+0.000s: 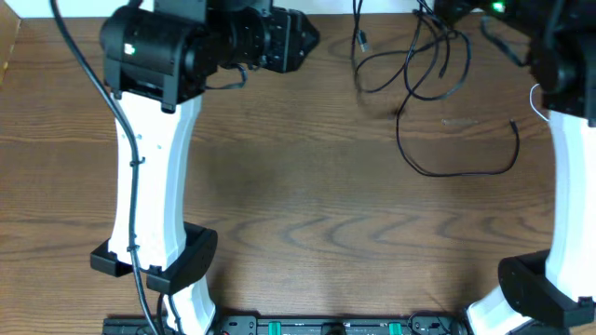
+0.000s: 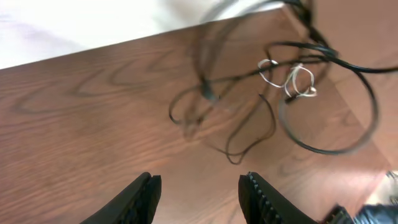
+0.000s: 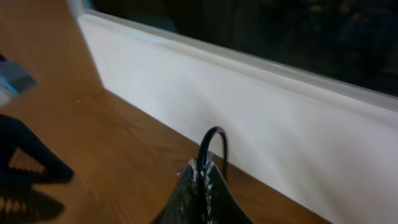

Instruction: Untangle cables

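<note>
Black cables (image 1: 424, 70) hang in loose tangled loops above the far right of the table, one long loop (image 1: 466, 167) trailing toward the middle. In the left wrist view the black loops (image 2: 329, 106) show ahead, with a thin white cable (image 2: 297, 81) coiled among them. My left gripper (image 2: 199, 193) is open and empty, above bare wood short of the tangle. My right gripper (image 3: 204, 171) is shut on a black cable (image 3: 210, 140) that arches out of its jaws near the table's far edge. In the overhead view the right jaws are out of frame.
A white wall (image 3: 249, 93) runs along the table's far edge right behind the right gripper. The left arm (image 1: 154, 140) and right arm (image 1: 568, 186) stand at the two sides. A black strip (image 1: 326, 326) lies along the front edge.
</note>
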